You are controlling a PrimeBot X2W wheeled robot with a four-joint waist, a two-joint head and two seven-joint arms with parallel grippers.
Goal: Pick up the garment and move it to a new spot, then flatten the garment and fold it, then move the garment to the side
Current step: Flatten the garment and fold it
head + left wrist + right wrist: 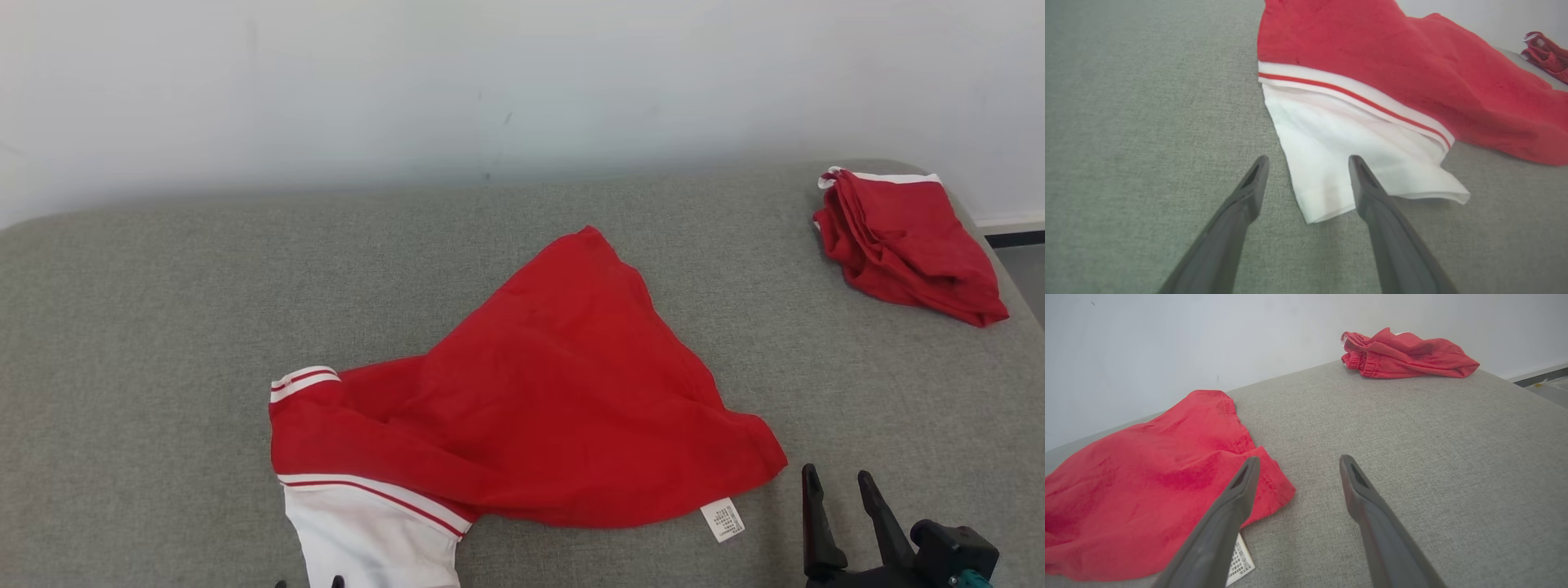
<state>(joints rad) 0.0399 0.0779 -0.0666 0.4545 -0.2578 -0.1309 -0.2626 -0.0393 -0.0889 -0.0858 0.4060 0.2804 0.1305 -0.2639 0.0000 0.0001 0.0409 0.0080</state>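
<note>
Sprawling rumpled on grey weave, thin red garment; left claw, right claw gape empty.

before me: a grey woven fabric surface with rounded far corners, set against a plain white wall; to my right, a pale skirting strip and grey floor.

Red garment with white striped trim and white panel — crumpled, spread loosely mid-surface, care label showing
</note>
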